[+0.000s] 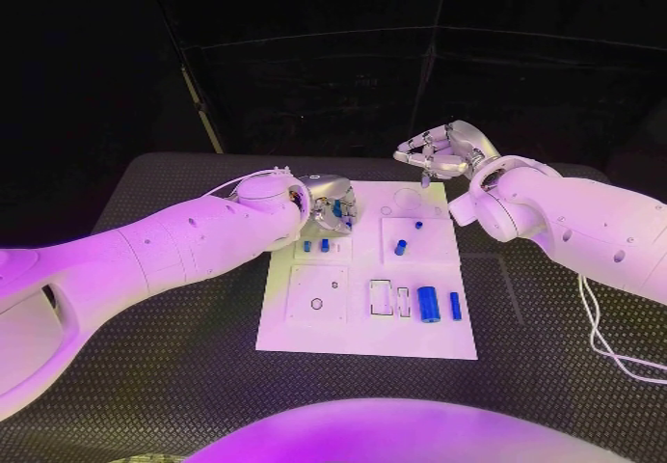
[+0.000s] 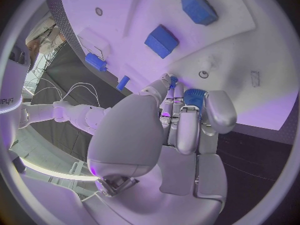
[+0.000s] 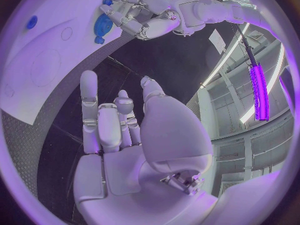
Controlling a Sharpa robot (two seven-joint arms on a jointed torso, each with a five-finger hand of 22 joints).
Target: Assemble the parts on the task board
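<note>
- The desk (image 1: pixel 167 386) is black with a fine woven, mesh-like texture.
- The task board (image 1: pixel 364 333) is a flat white rectangular plate in the middle of the desk, with shallow outlined recesses: rectangular slots, a small round hole and a faint circle.
- The left hand (image 1: pixel 331 204), of smooth silver segments, hangs over the board's far left part; in the left wrist view its fingers are curled round a small blue cylindrical part (image 2: pixel 194 97), holding it just above the white surface.
- The right hand (image 1: pixel 442 150) is raised beyond the board's far edge, above the desk, fingers apart and loosely bent, with nothing in them.
- A larger blue cylinder (image 1: pixel 430 304) lies on its side on the board's near right area, with a thin blue rod (image 1: pixel 455 305) just beside it.
- A short blue cylinder (image 1: pixel 400 247) lies near the board's middle, and a tiny blue peg (image 1: pixel 418 225) sits just beyond it.
- Two small blue blocks (image 1: pixel 315 245) sit side by side near the left hand.
</note>
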